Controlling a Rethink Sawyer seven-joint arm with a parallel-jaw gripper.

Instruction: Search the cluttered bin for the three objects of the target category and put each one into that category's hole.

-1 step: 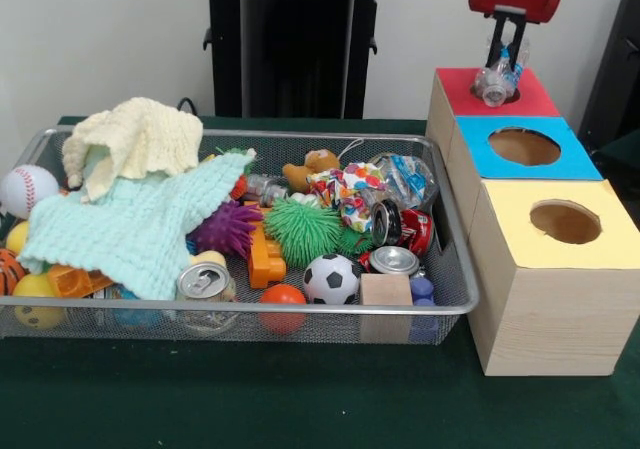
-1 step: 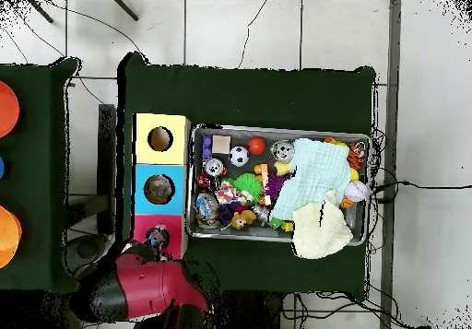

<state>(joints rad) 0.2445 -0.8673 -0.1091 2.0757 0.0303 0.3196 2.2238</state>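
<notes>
**Clear plastic over the red hole: one bottle about to go in**

Clear, crumpled plastic is what the gripper has clamped between its fingers: a small empty bottle, hanging neck-down with its lower end right at the mouth of the hole in the red box. From the front it looks as if the bottle is touching or just entering the opening; I cannot tell whether it has gone past the rim. The overhead view agrees, showing something pale sitting in the red box's hole beside the arm's red casing.

The red box stands at the far end of a row of three, with the blue box next and the yellow box nearest, all pressed against the right side of the wire bin.

As to progress, I would judge this delivery nearly finished, needing only a release. How many went in already I cannot say, since the holes hide their contents. Inside the bin, another clear bottle lies in the far right corner, and a smaller clear one rests near the middle of the far edge, half tucked beside the mint cloth. If bottles are the target, those two look like what remains. The cream cloth covers the far left corner and could hide more.
</notes>
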